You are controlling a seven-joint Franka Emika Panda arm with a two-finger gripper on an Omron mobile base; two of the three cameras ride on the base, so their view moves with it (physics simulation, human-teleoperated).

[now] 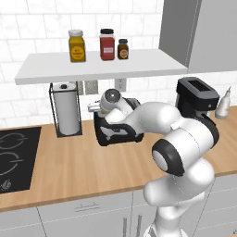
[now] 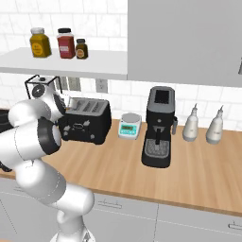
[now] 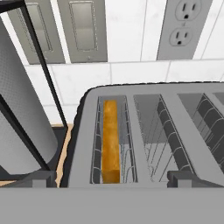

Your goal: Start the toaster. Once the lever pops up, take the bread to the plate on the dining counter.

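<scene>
The black toaster point(image 2: 90, 122) stands on the wood worktop against the tiled wall; in the left base view my arm covers most of the toaster point(image 1: 115, 138). The hand view looks down into its slots, and the bread point(image 3: 110, 140) sits deep in the leftmost slot, golden crust edge up. My gripper point(image 3: 113, 178) hovers just above the toaster's top at that end, open, with nothing between its fingers point(image 3: 43, 177). It also shows at the toaster's left end, gripper point(image 2: 70, 105) and gripper point(image 1: 95, 109). The lever is too small to make out. The plate and the dining counter are out of view.
A paper-towel roll in a black wire holder point(image 1: 67, 111) stands close to the toaster's left. A black hob point(image 1: 14, 157) lies further left. To the right are a small scale point(image 2: 129, 126), a coffee machine point(image 2: 159, 127) and two bottles point(image 2: 191, 124). A shelf with jars point(image 1: 92, 65) hangs overhead.
</scene>
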